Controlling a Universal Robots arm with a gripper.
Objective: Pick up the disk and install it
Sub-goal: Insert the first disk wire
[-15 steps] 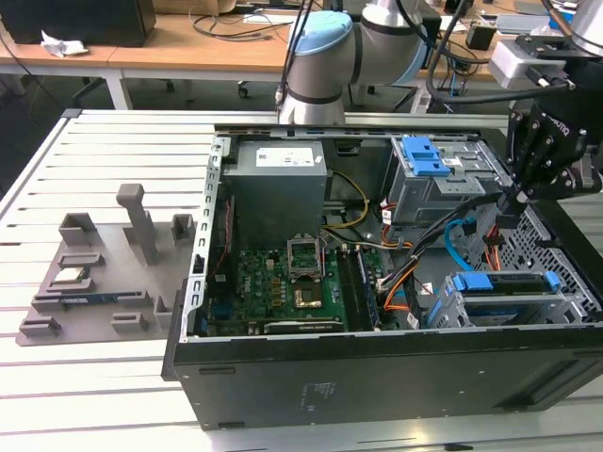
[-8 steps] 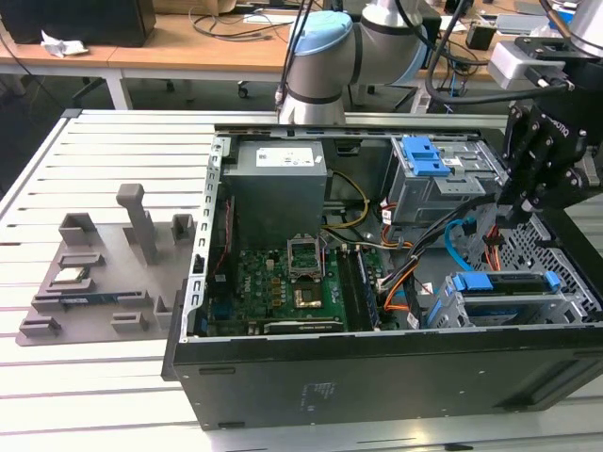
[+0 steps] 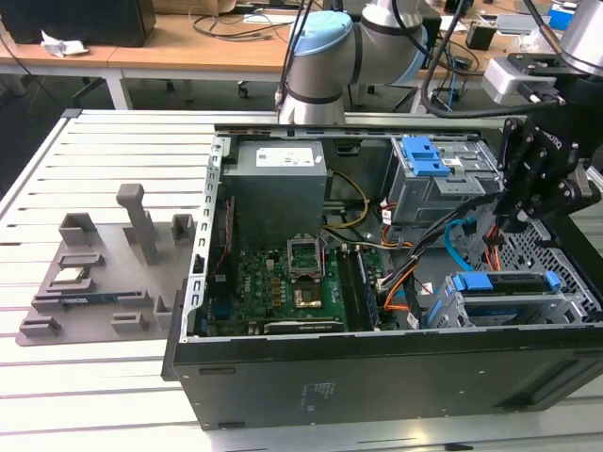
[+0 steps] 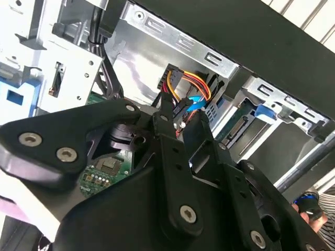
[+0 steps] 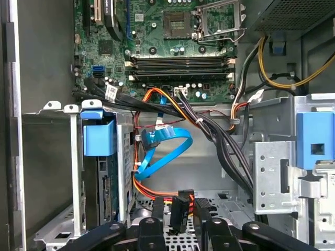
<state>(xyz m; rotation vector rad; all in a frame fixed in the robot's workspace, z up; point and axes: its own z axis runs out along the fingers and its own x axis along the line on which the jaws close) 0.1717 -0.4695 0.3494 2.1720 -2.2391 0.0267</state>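
On the exterior view's left, the flat grey plastic parts tray (image 3: pixel 89 282) sat on the slatted white table (image 3: pixel 57 169), well apart from the work, so you had nothing to do there. Next along, the open black metal computer case (image 3: pixel 377 377) lay on its side with the green motherboard (image 3: pixel 283 287) exposed.

Further right, the disk (image 3: pixel 499 282), a silver metal drive in its bright blue plastic bracket, was already down in the lower bare-metal drive bay (image 3: pixel 565 306) by the case front. In the first wrist view it (image 5: pixel 102 183) sat inside the bay walls with the blue bracket tab flush at the top. I'd judge it seated, not loose.

At the far right, your black gripper (image 3: pixel 523 212) hung inside the case between the upper cage & the disk bay. In both wrist views it (image 5: pixel 179 209) (image 4: pixel 183 112) was right at a small black cable connector (image 5: pixel 179 208) with red, orange & yellow wires, and a flat blue data cable (image 5: pixel 162 144) looped just beside it. Whether it was clamped on that connector or only around it, I couldn't tell.

So the step looked like cabling, not lifting. To do it well, you needed the connector square to the disk's rear port w/ no twist. You also needed the blue cable & black wire bundle (image 5: pixel 220 136) clear of the path, and a slow push straight in. Approaching at an angle risked bending the plug or snagging wires.
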